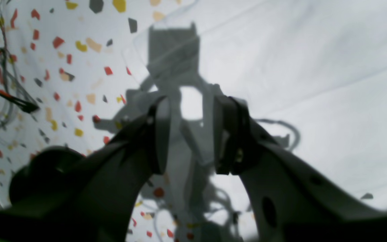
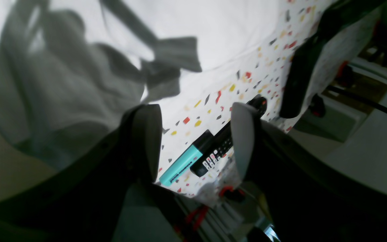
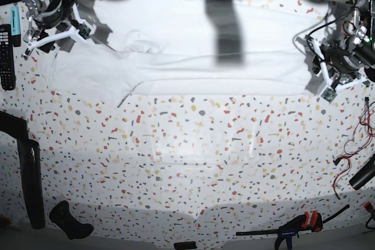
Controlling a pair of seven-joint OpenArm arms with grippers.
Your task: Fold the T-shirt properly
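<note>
The base view looks down from above on the whole speckled counter [image 3: 193, 162]. Each wrist view peers closely past its own pincer. All three share the T-shirt [image 3: 193, 57].

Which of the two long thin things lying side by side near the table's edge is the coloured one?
The turquoise highlighter pen with a black cap. The black remote control beside it is dark all over, with rows of small buttons.

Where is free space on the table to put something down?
The speckled table is bare in the wide band between the T-shirt and its near edge. It is crowded at the corners: remote control and highlighter far left, clamp and wires near right.
</note>
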